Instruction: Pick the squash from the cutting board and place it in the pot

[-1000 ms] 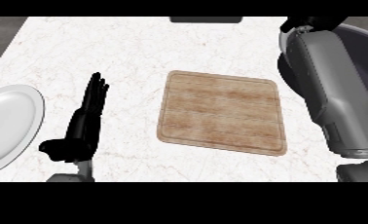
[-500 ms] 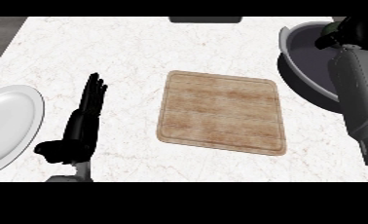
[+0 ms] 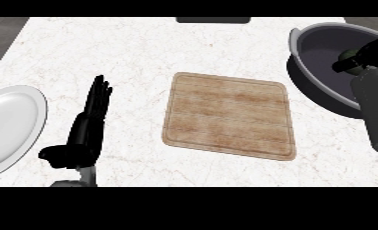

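Right hand (image 3: 353, 63): we held it over the pot (image 3: 317, 71); we cannot tell its grasp.
Left hand (image 3: 87, 124): relaxed, resting.
Cutting board (image 3: 229, 116): bare, well left of our right hand.

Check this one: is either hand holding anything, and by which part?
The left hand rests open on the white marble counter, holding nothing. The right hand is over the dark grey pot at the frame edge; any hold there cannot be told.

Bare counter (image 3: 148, 49) runs open from ten to one o'clock, room enough for me to pass. The cutting board (image 3: 229, 116) lies flat at centre. The pot (image 3: 314, 81) walls off two o'clock; a plate (image 3: 18, 119) blocks nine.
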Robot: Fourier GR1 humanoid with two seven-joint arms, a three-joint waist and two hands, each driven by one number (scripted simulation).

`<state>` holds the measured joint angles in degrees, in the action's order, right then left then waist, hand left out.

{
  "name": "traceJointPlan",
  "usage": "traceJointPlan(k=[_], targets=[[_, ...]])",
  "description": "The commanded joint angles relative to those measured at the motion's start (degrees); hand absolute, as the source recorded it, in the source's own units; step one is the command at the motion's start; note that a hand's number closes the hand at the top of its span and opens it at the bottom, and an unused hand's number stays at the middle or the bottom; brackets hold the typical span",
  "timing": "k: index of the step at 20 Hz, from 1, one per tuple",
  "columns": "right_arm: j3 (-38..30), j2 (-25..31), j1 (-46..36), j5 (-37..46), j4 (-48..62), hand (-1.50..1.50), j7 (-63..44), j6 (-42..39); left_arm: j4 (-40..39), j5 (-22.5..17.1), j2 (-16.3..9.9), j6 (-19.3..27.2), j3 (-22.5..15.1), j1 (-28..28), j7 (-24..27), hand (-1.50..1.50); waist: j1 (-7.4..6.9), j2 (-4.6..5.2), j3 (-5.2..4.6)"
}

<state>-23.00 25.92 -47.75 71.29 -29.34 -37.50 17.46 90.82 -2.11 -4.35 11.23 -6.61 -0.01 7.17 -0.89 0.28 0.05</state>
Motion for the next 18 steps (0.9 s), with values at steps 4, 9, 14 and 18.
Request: traceJointPlan(k=[4, 9, 14, 18], targets=[[-6.4, 1.9, 2.5, -8.1, 6.7, -1.50, 5.8, -0.8, 0.0, 2.0, 2.0, 2.0, -1.4, -1.9, -1.7, 0.00, 0.01, 0.12, 0.06], [-10.9, -0.5, 3.3, -15.2, -0.8, -1.50, 17.0, 9.9, 1.4, -1.5, -1.4, -1.7, 1.6, -0.5, -2.3, 0.00, 0.51, -0.20, 0.09], [-19.0, -1.4, 3.1, -27.1, -7.7, -1.50, 29.6, 17.9, -0.1, -1.9, -1.8, -2.3, 2.6, 0.5, 0.0, 0.00, 0.87, -0.15, 0.20], [-23.8, -1.0, 6.0, -35.9, -9.6, -1.50, 36.0, 16.8, 0.7, -1.0, -0.4, -0.8, 1.7, -0.5, -1.3, 0.00, 0.94, -0.18, 0.07]])
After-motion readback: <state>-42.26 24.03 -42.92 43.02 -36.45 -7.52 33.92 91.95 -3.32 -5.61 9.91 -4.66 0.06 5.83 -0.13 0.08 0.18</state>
